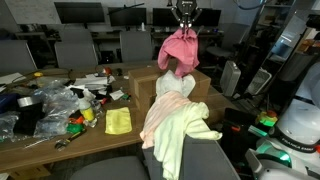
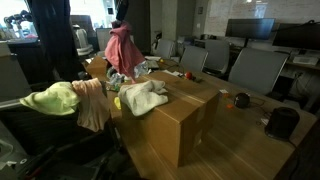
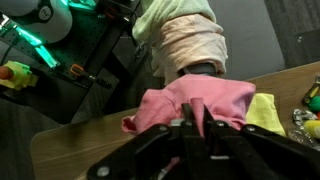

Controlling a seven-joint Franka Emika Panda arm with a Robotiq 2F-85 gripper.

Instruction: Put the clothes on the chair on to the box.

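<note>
My gripper (image 1: 183, 20) is shut on a pink garment (image 1: 180, 50) that hangs from it above the cardboard box (image 1: 208, 88). In an exterior view the pink garment (image 2: 123, 50) dangles over the box's (image 2: 175, 115) far end. A white cloth (image 2: 145, 97) lies on the box top. Pale yellow and peach clothes (image 1: 175, 125) drape over the chair back beside the box, as also shows in an exterior view (image 2: 60, 98). In the wrist view my fingers (image 3: 190, 125) pinch the pink garment (image 3: 200, 100), with the chair's clothes (image 3: 185, 35) beyond.
A yellow cloth (image 1: 118, 120) and clutter with plastic bags (image 1: 40, 105) lie on the wooden table. Office chairs (image 1: 75, 48) stand behind. The robot base with green lights (image 1: 290, 140) is beside the chair. A dark round object (image 2: 240, 100) sits on the table.
</note>
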